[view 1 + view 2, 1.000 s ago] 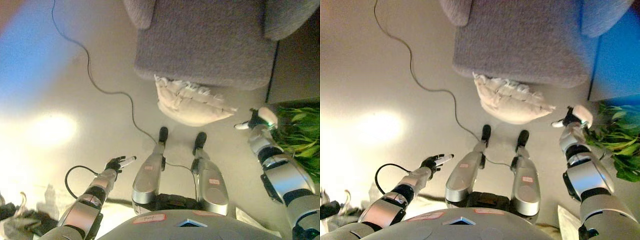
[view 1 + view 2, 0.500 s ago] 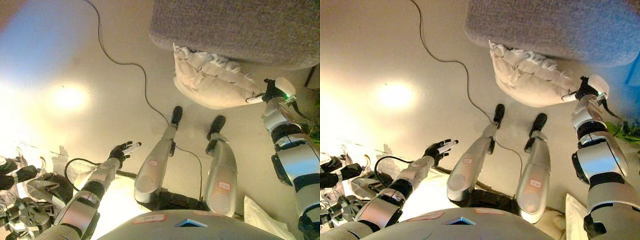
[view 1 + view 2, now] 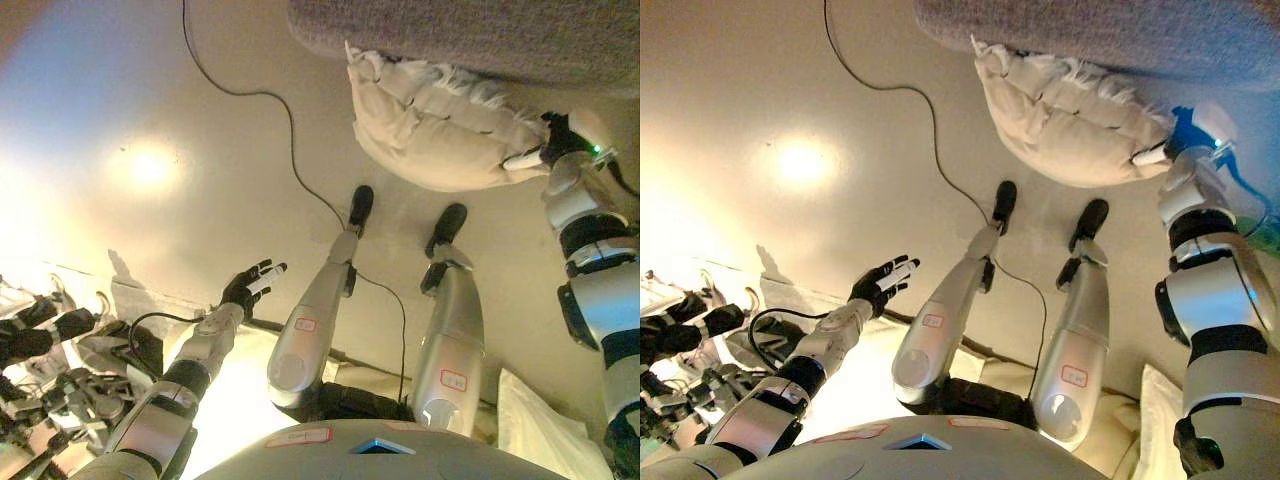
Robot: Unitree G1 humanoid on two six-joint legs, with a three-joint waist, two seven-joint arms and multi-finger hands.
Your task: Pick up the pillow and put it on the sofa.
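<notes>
A cream pillow (image 3: 435, 125) lies on the floor against the front of the grey sofa (image 3: 480, 30), which fills the top of both eye views. My right hand (image 3: 553, 145) is at the pillow's right end, with a straight white-tipped finger (image 3: 522, 158) touching its corner; this hand is open. My left hand (image 3: 250, 288) hovers over the floor at the lower left, well away from the pillow, open with its fingers spread and nothing in it.
A heap of dark equipment (image 3: 45, 375) lies at the lower left edge. A white cushion (image 3: 540, 430) shows at the lower right corner. Pale sheeting (image 3: 150, 300) covers the floor by my left arm.
The whole view has shifted, so the sofa and pillow sit higher in it. My right hand has closed the gap to the pillow's right corner. The left hand's fingers are still spread.
</notes>
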